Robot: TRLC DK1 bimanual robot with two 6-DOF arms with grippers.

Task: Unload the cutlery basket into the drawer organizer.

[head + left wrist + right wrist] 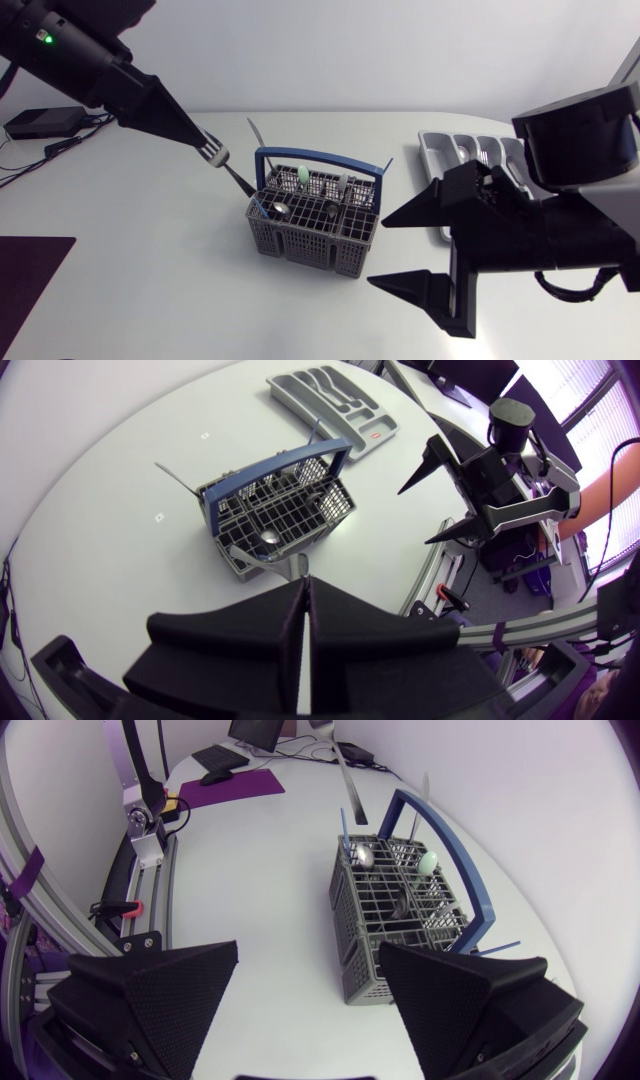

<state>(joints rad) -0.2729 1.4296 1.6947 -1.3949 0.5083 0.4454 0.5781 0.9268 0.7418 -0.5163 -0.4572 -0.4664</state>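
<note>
Left gripper (203, 145): fingers pressed together on a fork, pinching it by the tines. From the left wrist the pair shows as one closed wedge (305, 582).
Fork (214, 153): held above the table (150, 260) and tilted. Its tines are up at the fingertips, and the handle slants down to end just over the basket's near left corner.
Right gripper (377, 252): fingers spread wide, holding and touching nothing. The tips point at the basket's right side, near it but apart.
Basket (315, 225): grey with an upright blue handle, around the middle of the table, with both grippers close to it.
In the basket: a pale green spoon (302, 175) by the far side, steel spoons beside it, and a blue stick at the left corner. A steel piece sticks up past the far left corner.
Organizer (436, 160): grey tray by the table's far right edge, partly hidden behind the right arm. What lies in it cannot be told.
</note>
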